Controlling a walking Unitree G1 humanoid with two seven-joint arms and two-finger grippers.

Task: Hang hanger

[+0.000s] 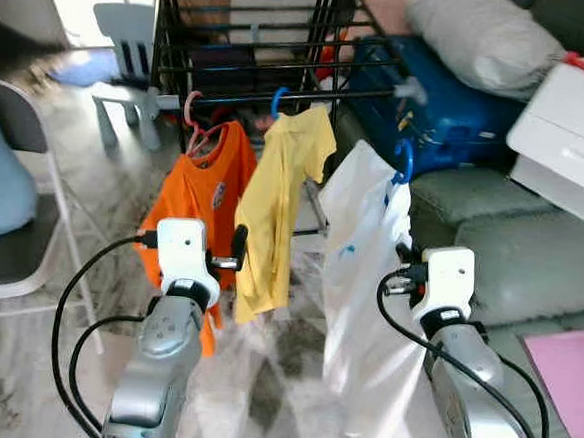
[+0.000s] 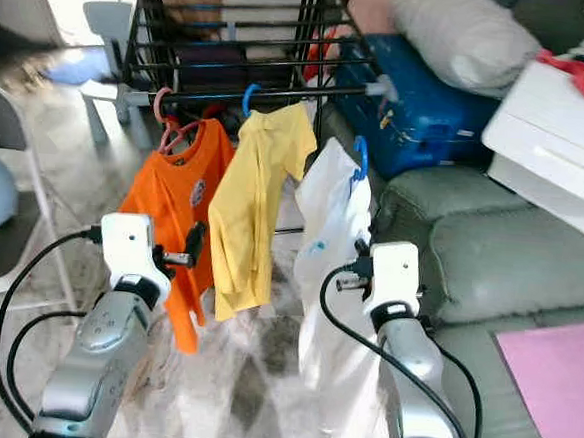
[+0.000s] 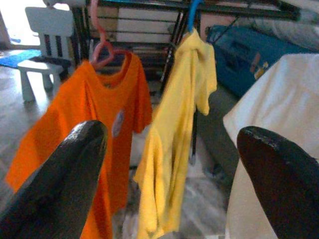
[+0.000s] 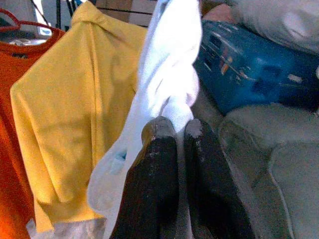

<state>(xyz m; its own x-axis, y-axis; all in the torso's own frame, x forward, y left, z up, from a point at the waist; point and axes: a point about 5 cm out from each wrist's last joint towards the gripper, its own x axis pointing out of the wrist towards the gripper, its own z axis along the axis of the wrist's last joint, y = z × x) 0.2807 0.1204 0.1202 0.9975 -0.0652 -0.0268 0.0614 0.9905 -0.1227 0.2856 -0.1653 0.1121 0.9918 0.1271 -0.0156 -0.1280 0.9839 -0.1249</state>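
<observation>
The right gripper [image 4: 174,130] has its two fingers [image 4: 157,149] pressed nearly together on the cloth of a white shirt [image 1: 363,274], which it holds up below the neck. A blue hanger [image 1: 404,159] sits in that shirt; its hook stands free in the air, below and to the right of the rack's front rail [image 1: 280,100], not on it. The left gripper [image 3: 169,144] is spread wide, its fingers [image 3: 75,154] holding nothing, raised in front of the hung clothes.

Three shirts are in view. Two hang side by side from the black drying rack [image 1: 245,35]: an orange T-shirt [image 1: 199,187] on a pink hanger [image 1: 193,122] and a yellow shirt [image 1: 279,193] on a second blue hanger [image 1: 277,100]. The white one is just right of the yellow.

To the right of the rack stands a blue suitcase [image 1: 431,98] with a grey pillow [image 1: 480,37] on top. A green sofa [image 1: 511,244] lies to the right, a white child's chair [image 1: 124,47] to the left.
</observation>
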